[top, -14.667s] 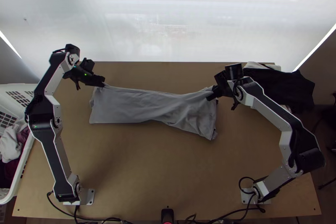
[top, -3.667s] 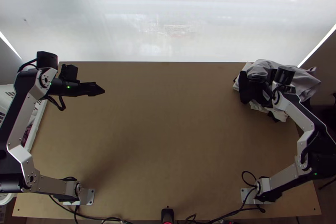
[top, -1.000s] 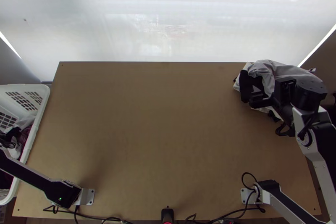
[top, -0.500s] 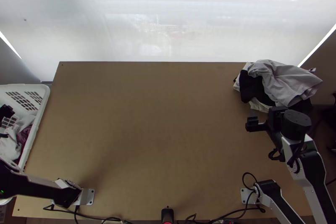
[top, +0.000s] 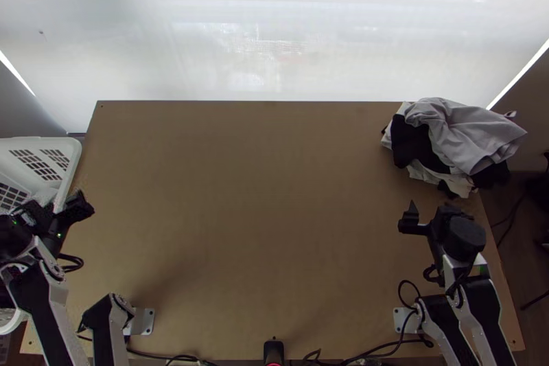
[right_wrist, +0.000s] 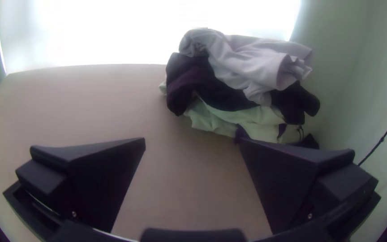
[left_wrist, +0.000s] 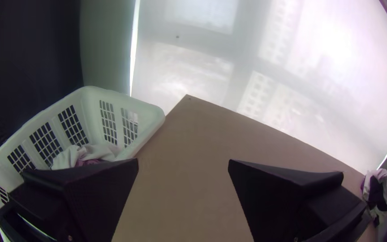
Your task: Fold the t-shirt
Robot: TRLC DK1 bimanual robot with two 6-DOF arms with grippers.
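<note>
High over the table's (top: 274,229) near edge, one view looks steeply down; both wrist views, closer in, face the bright screen (top: 274,36), sharing the table's far edge.

White basket (top: 73,163): top view's left edge is cropping it.
Basket clothes (left_wrist: 86,154): left arm (top: 38,311) is partly covering them.
Right arm (top: 480,311): view's near edge is cropping it.
Black cloth (top: 408,141): grey cloth (top: 470,134) is partly hiding it.

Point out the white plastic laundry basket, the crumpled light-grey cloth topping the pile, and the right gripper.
White plastic laundry basket (top: 70,168): top view, on its rim.
Crumpled light-grey cloth (top: 470,136): top view, middle of its visible surface.
Right gripper (right_wrist: 191,142): right wrist view, between its fingertips.
</note>
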